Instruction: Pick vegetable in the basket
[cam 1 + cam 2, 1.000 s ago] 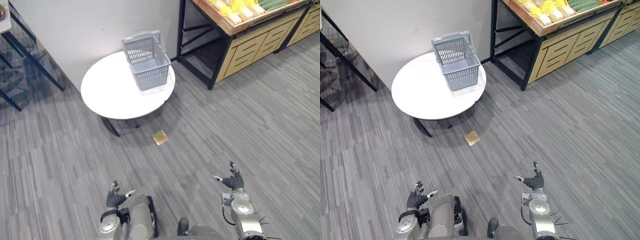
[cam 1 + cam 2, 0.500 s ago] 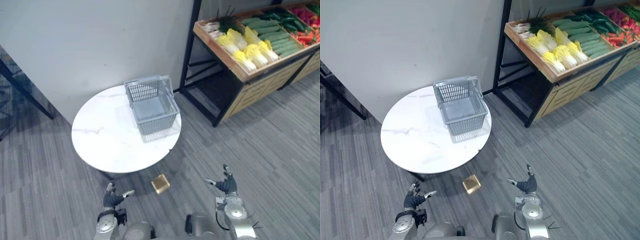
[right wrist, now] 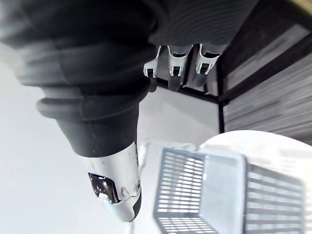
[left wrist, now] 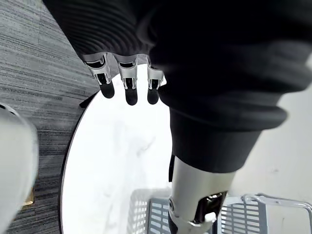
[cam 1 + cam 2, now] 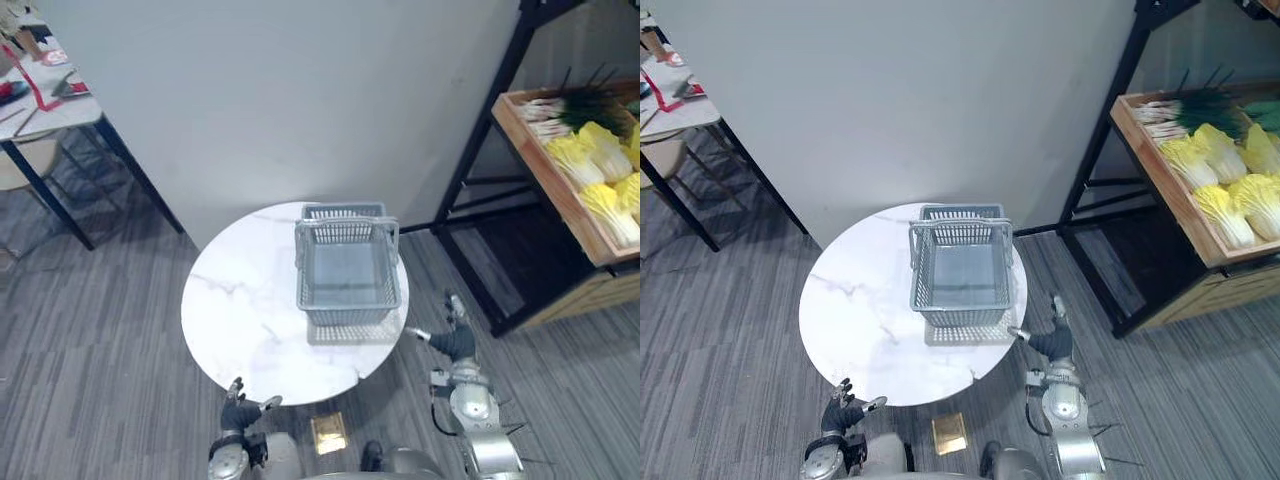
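Grey striped floor [image 5: 90, 340], pale wall [image 5: 300, 100] — round white marble table [image 5: 240, 320].

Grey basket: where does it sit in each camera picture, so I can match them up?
Left eye view: basket at centre.
Right eye view: basket centre, slightly below the middle.
Left wrist view: basket partly behind the left hand.
Right wrist view: basket beside the right hand.
Shared landmark: the round white table it stands on.

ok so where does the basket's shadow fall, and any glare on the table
Left eye view: the basket throws a soft shadow on the table along its near side, no hard hot spot. Left wrist view: the table looks glaring white, its veins faint.
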Controlling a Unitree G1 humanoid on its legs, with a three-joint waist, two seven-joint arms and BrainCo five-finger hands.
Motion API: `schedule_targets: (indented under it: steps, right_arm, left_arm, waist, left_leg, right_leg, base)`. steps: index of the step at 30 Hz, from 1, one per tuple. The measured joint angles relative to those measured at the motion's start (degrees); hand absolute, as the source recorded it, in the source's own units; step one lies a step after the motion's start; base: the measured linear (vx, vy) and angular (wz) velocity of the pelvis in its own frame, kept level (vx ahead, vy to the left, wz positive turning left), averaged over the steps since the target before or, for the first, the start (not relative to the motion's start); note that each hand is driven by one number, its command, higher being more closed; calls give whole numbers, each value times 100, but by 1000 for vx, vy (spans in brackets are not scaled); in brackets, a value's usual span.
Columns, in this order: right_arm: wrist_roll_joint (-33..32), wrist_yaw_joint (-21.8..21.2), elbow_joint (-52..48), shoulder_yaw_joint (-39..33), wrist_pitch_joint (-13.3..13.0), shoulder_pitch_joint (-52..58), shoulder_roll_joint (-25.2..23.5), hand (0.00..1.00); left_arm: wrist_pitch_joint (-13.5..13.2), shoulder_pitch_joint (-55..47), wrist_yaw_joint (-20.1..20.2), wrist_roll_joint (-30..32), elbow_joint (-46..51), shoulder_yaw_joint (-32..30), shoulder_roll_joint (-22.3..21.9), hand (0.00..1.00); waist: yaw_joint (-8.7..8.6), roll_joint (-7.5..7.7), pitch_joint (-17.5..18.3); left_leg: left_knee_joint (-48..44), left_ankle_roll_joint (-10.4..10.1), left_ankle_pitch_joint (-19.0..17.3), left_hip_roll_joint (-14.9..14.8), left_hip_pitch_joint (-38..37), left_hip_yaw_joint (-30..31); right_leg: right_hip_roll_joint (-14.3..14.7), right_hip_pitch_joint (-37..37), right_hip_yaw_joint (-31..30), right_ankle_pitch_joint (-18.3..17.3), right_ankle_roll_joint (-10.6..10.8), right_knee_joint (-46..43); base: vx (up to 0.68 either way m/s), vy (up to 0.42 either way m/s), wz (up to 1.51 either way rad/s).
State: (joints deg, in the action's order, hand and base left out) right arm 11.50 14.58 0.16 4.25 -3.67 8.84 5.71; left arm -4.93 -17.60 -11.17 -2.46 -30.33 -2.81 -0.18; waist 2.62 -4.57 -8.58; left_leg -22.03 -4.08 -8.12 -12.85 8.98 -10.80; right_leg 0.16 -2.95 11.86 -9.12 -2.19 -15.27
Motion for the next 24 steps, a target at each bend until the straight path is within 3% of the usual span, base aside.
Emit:
schedule_targets:
  steps: [3,4,8,9,12,15,20,22,24]
  right_arm:
    - [383,-29,-68,494,-23,-334,149,0]
    - [503,-27,-62,631,-28,-470,228,0]
    - [1252,-2,573,1465,-135,-1976,838,0]
    - [1454,26,906,1629,-134,-2411,970,0]
    - [1779,39,1610,1950,-91,-3243,1247,0]
    - [1909,104,2093,2258,-33,-4078,1582,0]
    - [2092,174,3056,2399,99,-5178,1783,0]
    - [2181,204,3549,2445,214,-5708,1946,0]
    - [2265,273,3835,2451,314,-6030,2028,0]
  left_arm:
    - [-37,23,15,105,-179,69,245,0]
    - [-38,31,19,105,-235,93,276,0]
    - [-63,160,105,114,-641,318,517,0]
    - [-67,200,105,153,-679,340,579,0]
    - [-77,312,95,210,-872,380,674,0]
    - [-122,392,77,206,-872,498,743,0]
    - [-211,572,7,117,-879,498,858,0]
    - [-245,687,-18,6,-878,497,863,0]
    - [-309,763,-26,-150,-864,498,866,0]
  waist:
    - [-13,324,29]
    - [-16,342,40]
    - [25,292,38]
    - [147,267,22]
    - [238,187,-51]
    - [280,100,-213]
    - [332,98,-506]
    - [469,57,-609]
    - [503,-3,-706]
  left_leg:
    - [743,2,279,333,-287,-40]
    - [843,11,325,378,-306,-44]
    - [1620,51,772,594,-377,-45]
    - [1827,45,899,611,-367,-45]
    - [2144,70,1122,650,-342,6]
    - [2211,118,1237,683,-127,139]
    - [2244,133,1382,688,202,298]
    - [2284,146,1474,690,379,327]
    - [2360,139,1570,697,483,466]
  right_leg:
    - [-211,-60,-112,35,126,93]
    - [-227,-63,-130,61,162,146]
    - [-260,-209,-208,331,248,490]
    - [-239,-289,-236,421,239,573]
    - [-220,-396,-216,534,232,680]
    - [-230,-606,-168,611,226,686]
    - [-223,-894,-86,675,215,657]
    - [-219,-1082,-68,716,177,637]
    - [-221,-1150,50,720,171,632]
  base:
    - [99,71,-2]
    - [37,40,-3]
    - [-29,40,-2]
    - [-88,22,-6]
    - [-69,2,1]
    - [-82,5,10]
    - [-81,-4,12]
    - [-35,-8,5]
    - [-25,-16,25]
